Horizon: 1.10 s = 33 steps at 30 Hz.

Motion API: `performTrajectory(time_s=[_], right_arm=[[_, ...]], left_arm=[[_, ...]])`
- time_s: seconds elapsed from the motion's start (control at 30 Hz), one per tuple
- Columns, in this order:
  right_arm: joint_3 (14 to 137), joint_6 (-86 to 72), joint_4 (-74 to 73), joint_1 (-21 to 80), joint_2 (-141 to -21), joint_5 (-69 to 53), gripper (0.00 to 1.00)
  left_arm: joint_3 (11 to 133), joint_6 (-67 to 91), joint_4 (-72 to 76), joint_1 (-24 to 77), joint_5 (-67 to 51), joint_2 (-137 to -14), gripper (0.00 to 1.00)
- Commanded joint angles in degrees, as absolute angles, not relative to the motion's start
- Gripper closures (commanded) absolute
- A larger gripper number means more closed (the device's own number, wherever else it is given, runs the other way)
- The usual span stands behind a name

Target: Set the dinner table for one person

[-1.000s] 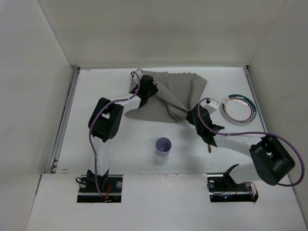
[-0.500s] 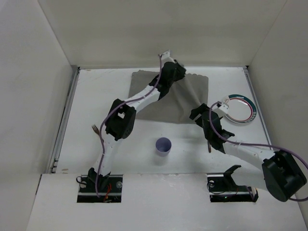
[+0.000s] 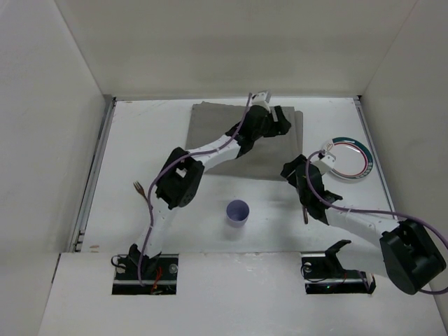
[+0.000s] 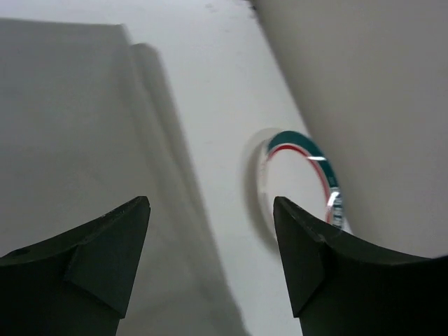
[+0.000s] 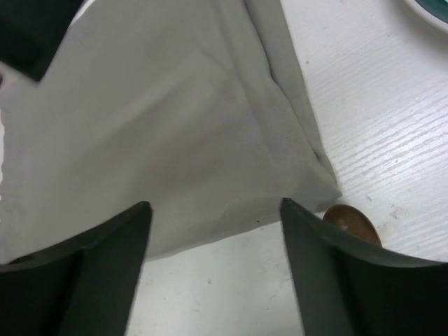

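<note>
Matte white flat worktop (image 3: pixel 133 161), thin metal rails (image 3: pixel 94 175) along its sides, lies under everything in view. Left gripper (image 4: pixel 210 210) gapes wide, empty, above a grey rectangular cloth mat (image 3: pixel 210 119); right gripper (image 5: pixel 215 210) likewise, over its near corner.

The counter (image 3: pixel 140 140) is matt white, and close up it shows a fine ridged grain. Thin, dull metal rails (image 3: pixel 93 175) edge it at 9 and 3 o'clock. The grey mat (image 3: pixel 210 119) at 12 o'clock is soft matt cloth, lightly creased. The plate (image 3: pixel 348 159) at 3 o'clock looks glossy. The brown spoon bowl (image 5: pixel 352 222) has a slight sheen. The left claw (image 4: pixel 210 204) and right claw (image 5: pixel 215 205) look like matt black plastic.
</note>
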State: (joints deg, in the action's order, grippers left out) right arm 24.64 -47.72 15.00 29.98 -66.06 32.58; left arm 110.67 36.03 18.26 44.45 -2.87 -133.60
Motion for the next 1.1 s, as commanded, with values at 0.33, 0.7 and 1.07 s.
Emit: performTrajectory(time_s=[0.33,0.7,1.07], right_arm=[[37.35,-46.93,14.94,21.42,-78.47,31.12,0.33],[42.80,-46.94,13.54,10.24,-88.41,23.12,0.37],[48.42,-46.76,10.37,10.59,-92.10,16.62,0.33]], left_arm=[[66.82,32.61,21.45,26.33,19.76,-101.53,0.37],[54.32,30.14,17.32,25.00,29.36,-97.91,0.43],[52.73,36.29,16.26,19.65,22.69,-102.12,0.65]])
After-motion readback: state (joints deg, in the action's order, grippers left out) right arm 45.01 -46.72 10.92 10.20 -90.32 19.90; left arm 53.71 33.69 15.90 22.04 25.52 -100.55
